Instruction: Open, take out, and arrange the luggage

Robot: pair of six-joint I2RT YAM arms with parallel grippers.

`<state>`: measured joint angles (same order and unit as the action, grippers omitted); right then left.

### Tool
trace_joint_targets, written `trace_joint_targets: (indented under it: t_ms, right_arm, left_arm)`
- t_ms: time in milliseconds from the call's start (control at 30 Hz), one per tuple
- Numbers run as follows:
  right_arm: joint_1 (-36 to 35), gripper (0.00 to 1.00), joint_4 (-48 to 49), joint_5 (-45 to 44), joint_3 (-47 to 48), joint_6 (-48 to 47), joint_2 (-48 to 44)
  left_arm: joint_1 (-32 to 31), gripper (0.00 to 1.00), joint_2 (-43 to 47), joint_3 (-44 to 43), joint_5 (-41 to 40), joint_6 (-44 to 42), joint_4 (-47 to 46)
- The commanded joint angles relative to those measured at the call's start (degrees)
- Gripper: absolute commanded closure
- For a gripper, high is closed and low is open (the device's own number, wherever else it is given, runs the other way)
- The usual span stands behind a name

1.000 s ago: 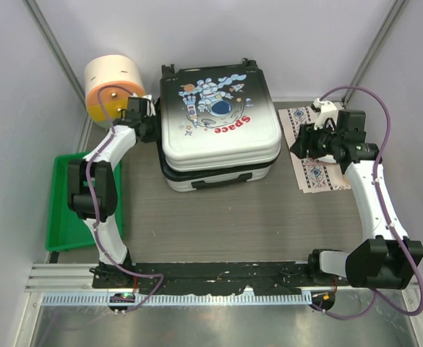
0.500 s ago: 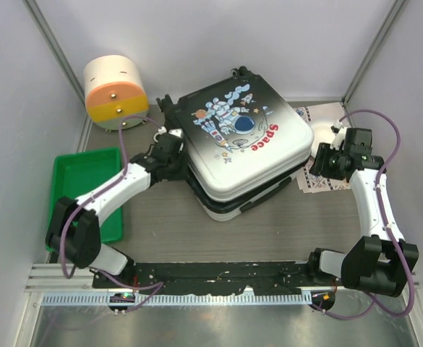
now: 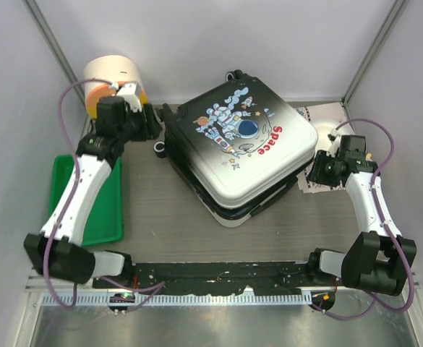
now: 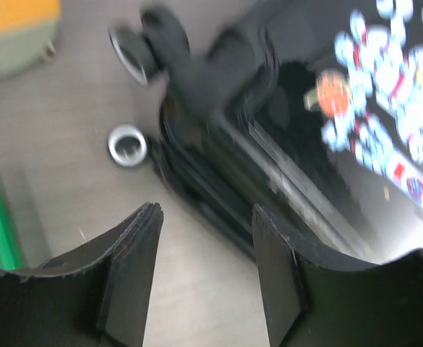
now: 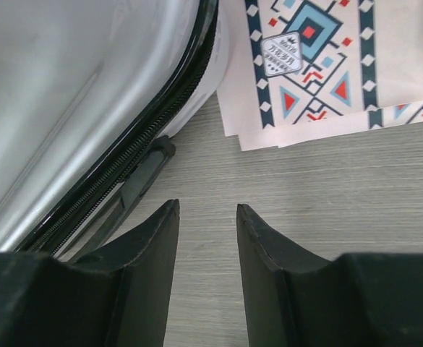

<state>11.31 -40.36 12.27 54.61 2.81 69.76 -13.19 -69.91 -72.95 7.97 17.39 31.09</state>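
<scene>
Black fingers of the left hand point(image 4: 205, 217) stand apart with nothing between them, just beside the wheel end of the suitcase point(image 3: 240, 155). The right hand point(image 5: 206, 213) is also apart and empty, low over bare bench point(image 5: 327, 217) next to the carry handle point(image 5: 142, 181). The suitcase lies flat at mid-bench, printed shell up and zip point(image 5: 160, 108) closed, turned diagonally. Its long axis runs from far left to near right, with the wheels point(image 4: 131, 54) toward the far left and the handle toward the near right. Hazards, as a judgement: the glossy shell offers little purchase, so a push from one hand alone is likely to spin or slide the case rather than part the halves. A sweep by the right hand could snag and drag the patterned sheet point(image 5: 312, 65), which the case partly covers. The left arm works close to the cream-and-orange cylinder point(image 3: 110, 72) and may knock it. The green tray point(image 3: 110, 210) lies well clear.
</scene>
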Motion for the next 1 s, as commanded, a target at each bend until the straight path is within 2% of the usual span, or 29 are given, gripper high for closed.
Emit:
trace_joint_targets:
  t_ms: [0, 100, 133, 167, 267, 400, 433, 533, 633, 700, 767, 967]
  right_arm:
    - [0.0, 0.59, 4.2, 5.6, -2.4, 2.7, -0.2]
    - [0.0, 0.66, 7.1, 6.4, -4.8, 4.0, -1.4]
    - [-0.1, 0.70, 8.0, 6.6, -5.5, 4.7, -1.6]
    - [-0.1, 0.80, 9.8, 6.7, -6.7, 5.2, -1.7]
    - [-0.1, 0.89, 12.1, 5.5, -7.8, 6.9, -0.2]
    - [-0.2, 0.91, 14.2, 7.0, -8.7, 8.9, 2.3]
    - [-0.2, 0.91, 14.9, 7.5, -9.1, 9.0, 2.3]
    - [-1.3, 0.92, 17.2, 8.0, -10.1, 9.5, 2.8]
    - [-2.6, 0.92, 19.0, 7.6, -10.8, 10.0, 3.7]
    - [-3.4, 0.93, 20.8, 7.2, -11.3, 9.6, 4.8]
    - [-4.8, 0.94, 22.8, 6.6, -10.8, 8.8, 5.9]
    - [-6.4, 0.95, 29.4, 5.7, -4.7, 6.9, 13.9]
  left_arm:
    - [1.9, 0.44, -14.3, -13.8, -1.6, -9.1, -6.7]
    - [2.0, 0.45, -22.7, -21.3, -3.7, -14.3, -11.2]
    - [1.9, 0.45, -24.6, -24.1, -4.0, -15.9, -12.8]
    - [1.9, 0.45, -27.2, -26.2, -4.9, -17.1, -13.8]
    - [1.9, 0.48, -36.6, -34.5, -6.2, -20.2, -14.3]
    - [1.9, 0.54, -48.6, -46.6, -6.6, -22.0, -12.7]
    - [1.8, 0.56, -53.1, -52.0, -6.2, -23.1, -10.3]
    - [1.6, 0.62, -58.7, -59.1, -4.9, -26.2, -5.4]
    - [0.9, 0.66, -59.6, -55.4, -3.1, -28.8, -4.8]
    - [-0.8, 0.68, -57.1, -51.4, -3.4, -34.1, -4.9]
    - [-1.7, 0.72, -54.6, -44.3, -2.2, -37.1, -4.5]
    - [-1.6, 0.90, -41.9, -25.8, -0.6, -38.0, -1.0]
